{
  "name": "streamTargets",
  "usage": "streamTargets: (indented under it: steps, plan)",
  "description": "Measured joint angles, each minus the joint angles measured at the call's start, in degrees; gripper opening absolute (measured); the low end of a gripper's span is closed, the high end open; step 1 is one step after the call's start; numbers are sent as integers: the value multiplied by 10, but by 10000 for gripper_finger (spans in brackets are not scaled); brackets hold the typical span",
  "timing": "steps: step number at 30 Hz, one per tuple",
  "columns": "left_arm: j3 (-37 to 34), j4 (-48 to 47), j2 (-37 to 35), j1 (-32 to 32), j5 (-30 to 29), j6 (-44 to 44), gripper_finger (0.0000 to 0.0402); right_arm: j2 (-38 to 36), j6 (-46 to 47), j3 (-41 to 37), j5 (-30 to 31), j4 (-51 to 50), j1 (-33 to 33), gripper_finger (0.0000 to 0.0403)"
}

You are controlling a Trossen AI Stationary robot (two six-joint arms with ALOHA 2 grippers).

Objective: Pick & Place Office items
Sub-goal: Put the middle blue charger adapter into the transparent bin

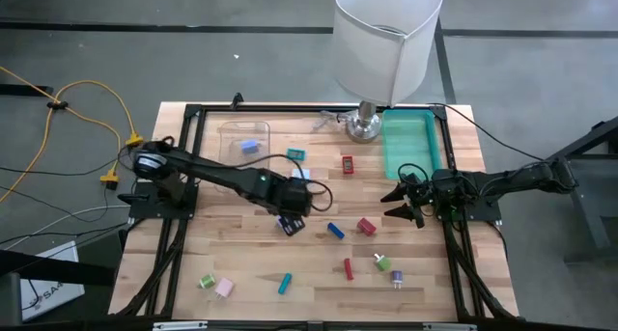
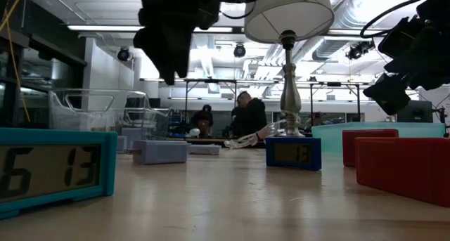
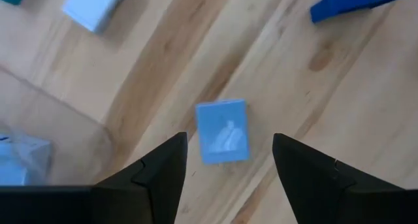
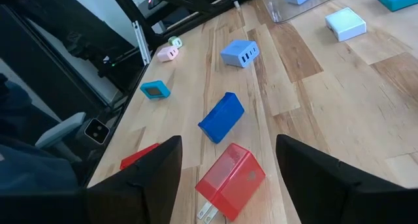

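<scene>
My left gripper (image 1: 290, 213) (image 3: 230, 140) hangs open over the middle of the table. A small light blue block (image 3: 222, 131) lies flat on the wood between its fingers and below them, untouched. My right gripper (image 1: 401, 200) (image 4: 228, 140) is open above the table's right side and touches nothing. Ahead of it lie a red block (image 4: 230, 178), a dark blue block (image 4: 221, 117) and a light blue charger block (image 4: 240, 53). More small pieces are scattered about: red (image 1: 348, 164), teal (image 1: 285, 284), green (image 1: 383, 263) and pink (image 1: 224, 288).
A clear box (image 1: 244, 143) at the far left holds a blue block (image 1: 249, 147). A teal tray (image 1: 410, 146) stands at the far right, and beside it is the white-shaded lamp (image 1: 386, 41). The low view shows a teal clock piece (image 2: 53, 167) close up, and people sit beyond the table.
</scene>
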Motion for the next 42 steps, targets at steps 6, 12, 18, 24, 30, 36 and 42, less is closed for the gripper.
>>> streamTargets:
  steps: [6,12,18,24,30,36,42]
  plan:
    - [15,-8,39,-19,6,-7,210,0,0,0,0,0,0,235]
    - [16,-5,50,-10,34,-64,210,0,0,0,0,0,0,235]
    - [16,-5,50,-3,42,-69,210,0,0,0,0,0,0,235]
    - [16,-5,50,4,34,-84,210,0,0,0,0,0,0,235]
    - [15,-5,50,8,-1,-157,210,0,0,0,0,0,0,235]
    - [15,-4,50,7,-2,-126,210,0,0,0,0,0,0,235]
    - [15,-2,50,7,-2,-128,222,0,0,0,0,0,0,235]
